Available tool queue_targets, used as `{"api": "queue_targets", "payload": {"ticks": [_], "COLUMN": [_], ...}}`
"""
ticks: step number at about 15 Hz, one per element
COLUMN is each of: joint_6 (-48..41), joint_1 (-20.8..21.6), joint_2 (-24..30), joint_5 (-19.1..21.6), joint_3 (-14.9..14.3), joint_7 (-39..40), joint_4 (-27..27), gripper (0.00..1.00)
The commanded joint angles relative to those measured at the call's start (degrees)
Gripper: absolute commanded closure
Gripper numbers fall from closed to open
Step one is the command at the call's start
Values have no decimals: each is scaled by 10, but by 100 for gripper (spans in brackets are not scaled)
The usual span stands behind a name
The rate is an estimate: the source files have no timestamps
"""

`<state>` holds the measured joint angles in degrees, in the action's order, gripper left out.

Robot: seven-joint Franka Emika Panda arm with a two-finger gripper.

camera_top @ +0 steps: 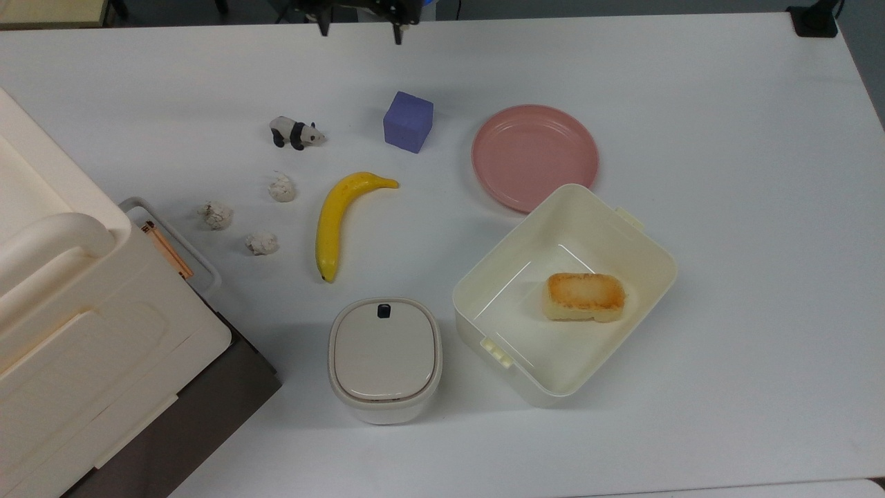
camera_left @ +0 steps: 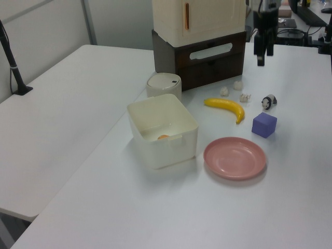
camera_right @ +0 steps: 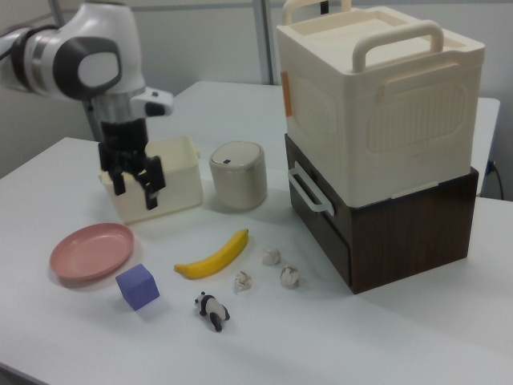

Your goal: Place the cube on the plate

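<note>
**Cube on desk, not on plate**

Right view, near to far: cube (camera_right: 137,286) sits on the desk (camera_right: 337,337), just beside the pink plate (camera_right: 90,250), apart from it. Behind, gripper (camera_right: 135,187) hangs above the desk, fingers (camera_right: 151,194) spread open, holding nothing.
</note>
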<state>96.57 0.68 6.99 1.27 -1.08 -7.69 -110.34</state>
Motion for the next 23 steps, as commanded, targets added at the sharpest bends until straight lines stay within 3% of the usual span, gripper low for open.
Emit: {"api": "queue_targets", "payload": {"ticks": [1, 3, 12, 21, 23], "joint_6": [75, 144, 294, 374, 375], "joint_1": [1, -1, -1, 0, 3], "joint_2": [41, 42, 29, -51, -58], "joint_5": [-5, -12, -19, -20, -20], "joint_3": [24, 47, 58, 64, 64], "joint_7": [-43, -90, -115, -146, -146], "joint_4": [-98, -146, -272, -275, -275], "gripper": [0, 0, 0, 1, 8]}}
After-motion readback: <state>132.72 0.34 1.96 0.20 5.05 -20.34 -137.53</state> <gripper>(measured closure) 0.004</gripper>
